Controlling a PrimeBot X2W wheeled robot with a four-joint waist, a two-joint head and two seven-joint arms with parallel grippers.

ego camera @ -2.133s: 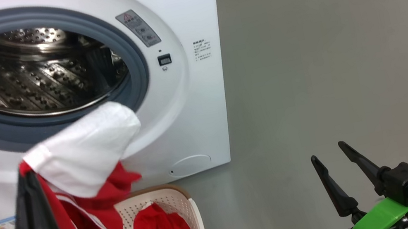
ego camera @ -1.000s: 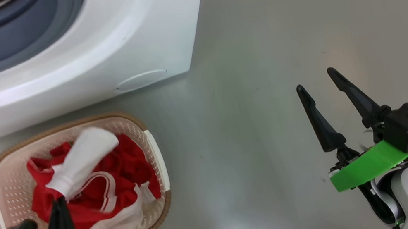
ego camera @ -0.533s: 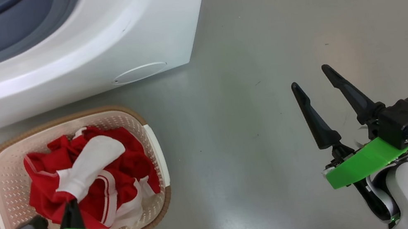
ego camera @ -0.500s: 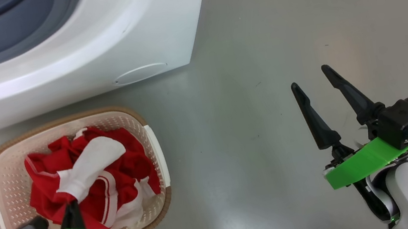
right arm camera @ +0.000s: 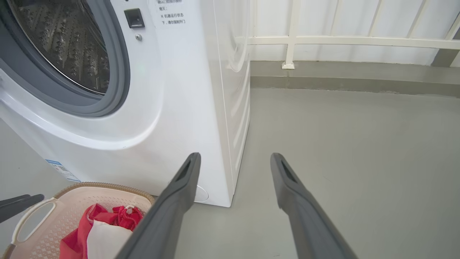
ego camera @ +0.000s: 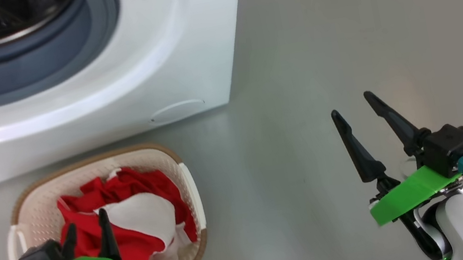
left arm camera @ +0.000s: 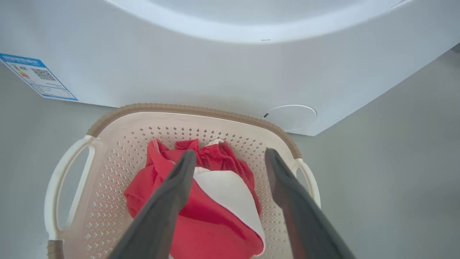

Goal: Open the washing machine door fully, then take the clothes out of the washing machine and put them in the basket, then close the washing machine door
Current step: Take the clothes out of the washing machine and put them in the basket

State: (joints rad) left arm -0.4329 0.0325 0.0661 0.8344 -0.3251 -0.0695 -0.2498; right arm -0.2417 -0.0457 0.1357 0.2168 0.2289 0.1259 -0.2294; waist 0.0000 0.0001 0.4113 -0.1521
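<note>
The washing machine (ego camera: 179, 48) stands at the upper left, its steel drum (right arm camera: 64, 39) showing through the grey gasket (ego camera: 97, 15). Its door is out of view. In front of it on the floor sits the cream basket (ego camera: 28, 204) with the red and white clothes (ego camera: 141, 212) lying loose inside. My left gripper (ego camera: 87, 220) hovers just above the clothes (left arm camera: 215, 201), open, nothing between its fingers (left arm camera: 172, 194). My right gripper (ego camera: 351, 105) is open and empty over bare floor to the right, well away from the basket (right arm camera: 100, 187).
Grey floor (ego camera: 338, 35) stretches right of the machine. A white railing (right arm camera: 341, 39) on a low kerb runs along the back. The machine's front carries a round white flap (left arm camera: 290, 117) and a blue label (left arm camera: 36, 75), close behind the basket rim (left arm camera: 179, 108).
My left gripper has opened and let go of the clothes, which have settled into the basket. The head camera has tilted up a little. The right gripper has hardly moved.
</note>
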